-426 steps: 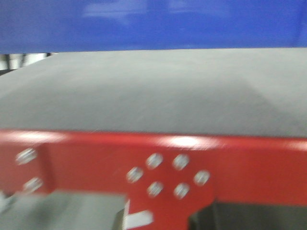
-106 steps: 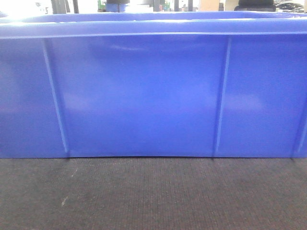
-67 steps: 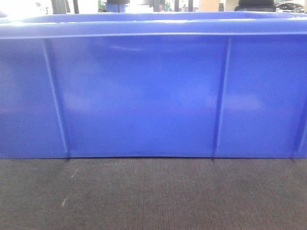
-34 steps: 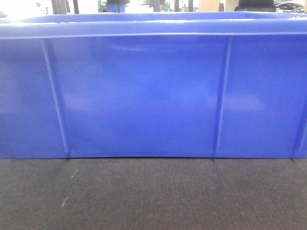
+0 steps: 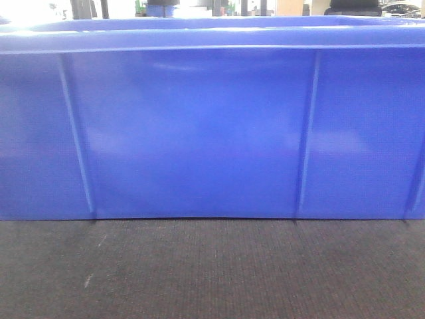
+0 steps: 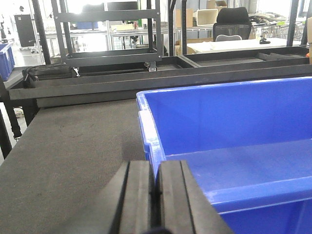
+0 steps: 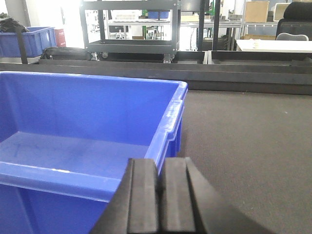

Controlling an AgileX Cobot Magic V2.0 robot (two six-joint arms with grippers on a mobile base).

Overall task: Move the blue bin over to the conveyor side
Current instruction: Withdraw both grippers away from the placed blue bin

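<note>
The blue bin (image 5: 199,133) fills the front view, its ribbed wall standing on the dark woven conveyor belt (image 5: 212,272). In the left wrist view my left gripper (image 6: 155,192) is shut on the thin rim of the bin's left wall (image 6: 146,126), with bare belt (image 6: 73,146) to its left. In the right wrist view my right gripper (image 7: 160,195) is shut on the rim of the bin's right wall (image 7: 170,122), with belt (image 7: 243,136) to its right. The bin's inside (image 7: 73,151) holds nothing.
A black steel rail (image 6: 146,80) runs along the belt's far edge. Behind it stand a black shelf cart (image 7: 131,46), a smaller blue bin (image 7: 34,41), a white table (image 6: 234,45) and an office chair (image 6: 233,22).
Earlier the front view showed a red frame and grey surface under the bin's bottom edge; now the bin's wall rests on the belt. Nothing has moved in the last 1.6 seconds.
</note>
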